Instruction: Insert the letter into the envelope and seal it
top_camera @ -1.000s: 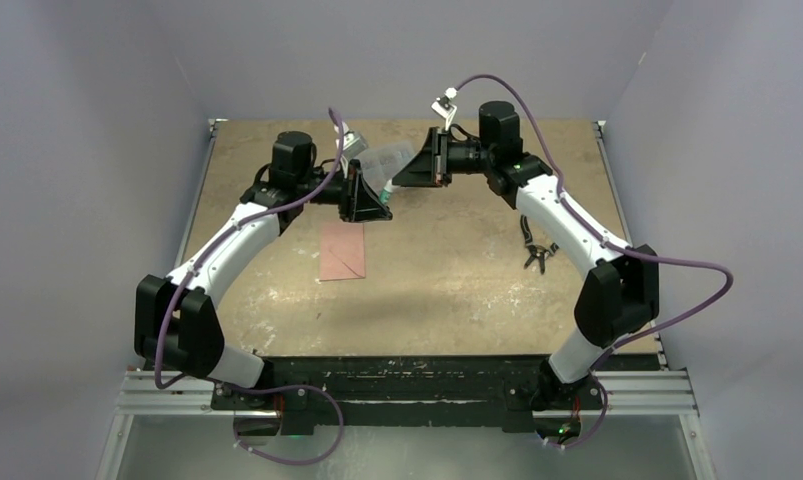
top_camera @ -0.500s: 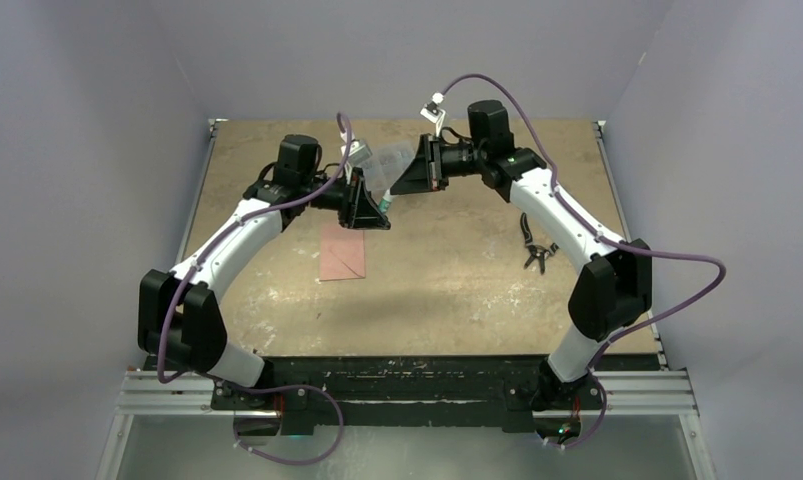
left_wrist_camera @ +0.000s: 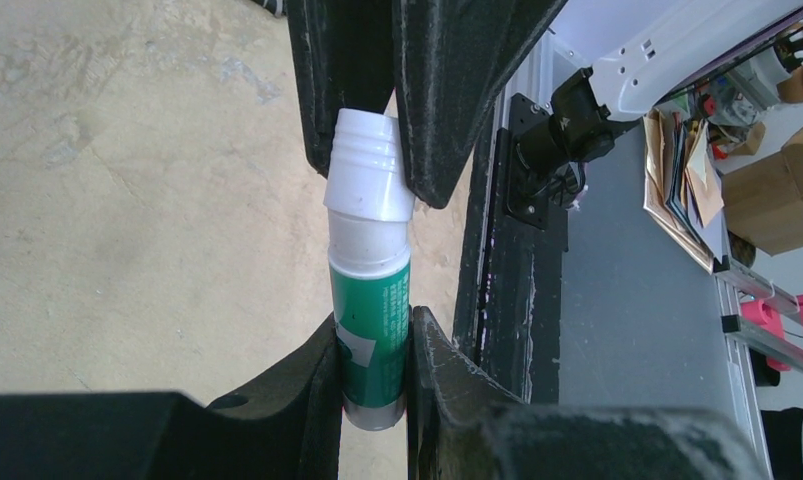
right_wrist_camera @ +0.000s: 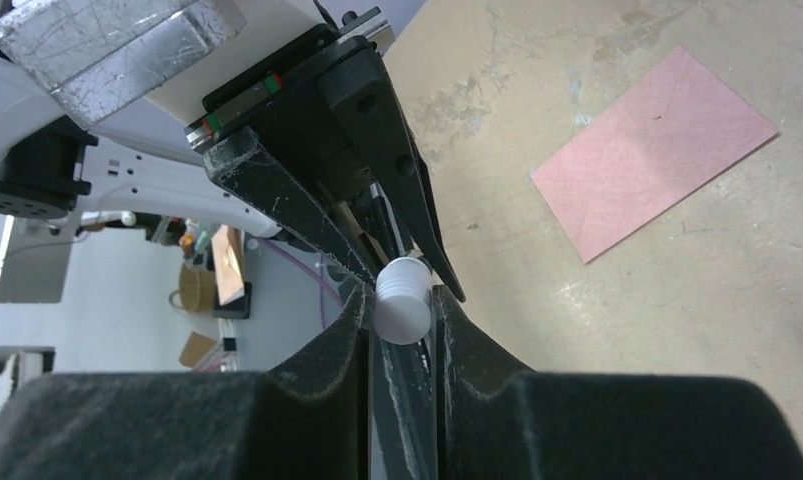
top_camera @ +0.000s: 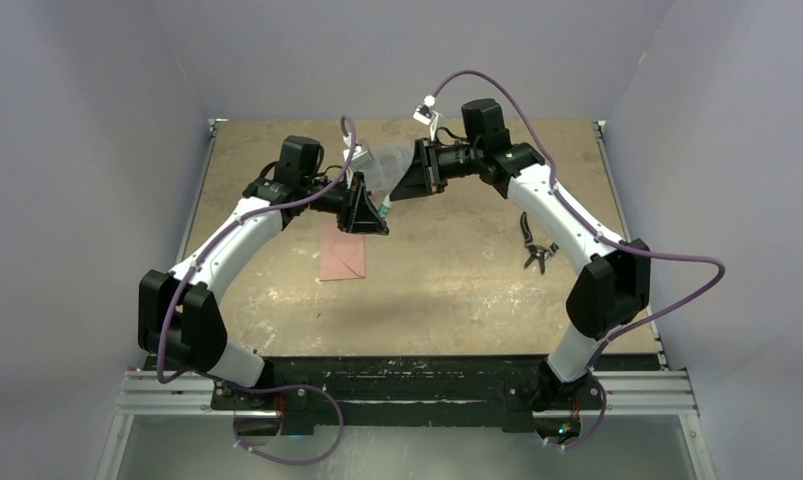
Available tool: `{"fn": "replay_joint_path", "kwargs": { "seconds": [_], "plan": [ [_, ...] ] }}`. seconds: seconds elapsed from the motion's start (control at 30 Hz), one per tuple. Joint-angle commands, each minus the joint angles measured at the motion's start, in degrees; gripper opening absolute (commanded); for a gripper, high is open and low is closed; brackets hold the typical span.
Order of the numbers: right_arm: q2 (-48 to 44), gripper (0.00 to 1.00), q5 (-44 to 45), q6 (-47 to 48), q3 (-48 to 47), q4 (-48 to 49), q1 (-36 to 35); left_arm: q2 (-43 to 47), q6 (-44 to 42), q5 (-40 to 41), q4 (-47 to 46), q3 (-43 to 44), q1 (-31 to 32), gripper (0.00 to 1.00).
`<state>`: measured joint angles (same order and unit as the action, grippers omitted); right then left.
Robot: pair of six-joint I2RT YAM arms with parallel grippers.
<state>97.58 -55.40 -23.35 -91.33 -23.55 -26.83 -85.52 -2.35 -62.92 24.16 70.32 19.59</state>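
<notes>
A green glue stick [left_wrist_camera: 372, 320] hangs in the air between both grippers. My left gripper [left_wrist_camera: 372, 335] is shut on its green body. My right gripper [right_wrist_camera: 402, 300] is shut on its white cap [right_wrist_camera: 402, 308], which sits a little tilted on the stick [left_wrist_camera: 369, 180]. From above, the two grippers [top_camera: 382, 213] [top_camera: 395, 190] meet nose to nose over the far middle of the table. The salmon-pink envelope [top_camera: 342, 250] lies flat on the table just in front of the left gripper, and the right wrist view shows the envelope [right_wrist_camera: 657, 150] lying shut. The letter is out of view.
A clear plastic box [top_camera: 392, 160] stands behind the grippers at the far middle. Dark pliers [top_camera: 535, 252] lie on the right side by the right arm. The black base rail [top_camera: 407, 375] runs along the near edge.
Both grippers, joined on the glue stick, have drifted slightly toward the near edge, and the right wrist has turned a little. The grips have not changed.
</notes>
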Motion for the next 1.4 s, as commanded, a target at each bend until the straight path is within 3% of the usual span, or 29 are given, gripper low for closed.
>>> {"fn": "replay_joint_path", "kwargs": {
  "seconds": [0.0, 0.27, 0.53, 0.63, 0.93, 1.17, 1.2, 1.37],
  "plan": [
    [2.60, 0.00, -1.34, 10.68, -4.06, -11.18, -3.13, 0.20, -5.74, -3.04, 0.11, 4.36, 1.38, 0.00],
    [0.97, 0.00, 0.44, 11.89, 1.54, -12.72, -3.66, 1.62, -16.75, 2.66, 9.73, 5.96, 1.76, 0.00],
    [1.30, 0.00, 1.15, 13.07, 4.41, -13.98, -5.46, 3.57, -23.75, 5.85, 10.68, 4.43, 2.58, 0.00],
    [1.82, 0.00, 0.16, 13.06, 5.61, -14.16, -6.52, 4.72, -24.17, 6.60, 8.13, 3.66, 2.73, 0.00],
    [2.97, 0.00, -0.57, 10.65, 8.85, -12.36, -11.19, 7.90, -14.52, 7.73, -11.67, -0.73, 2.73, 0.00],
    [1.07, 0.00, 7.29, 0.49, 8.42, -6.48, -10.94, 6.26, -10.16, 7.86, -18.42, -1.17, 2.73, 0.00],
    [0.47, 0.01, 9.60, -0.66, 7.85, -6.09, -10.62, 6.44, -9.90, 8.01, -18.94, -2.20, 2.73, 0.00],
    [-4.01, 0.48, 23.88, -6.47, 3.91, -6.67, -8.94, 8.61, -9.36, 9.27, -21.03, -7.22, 2.73, 0.00]
  ]
}}
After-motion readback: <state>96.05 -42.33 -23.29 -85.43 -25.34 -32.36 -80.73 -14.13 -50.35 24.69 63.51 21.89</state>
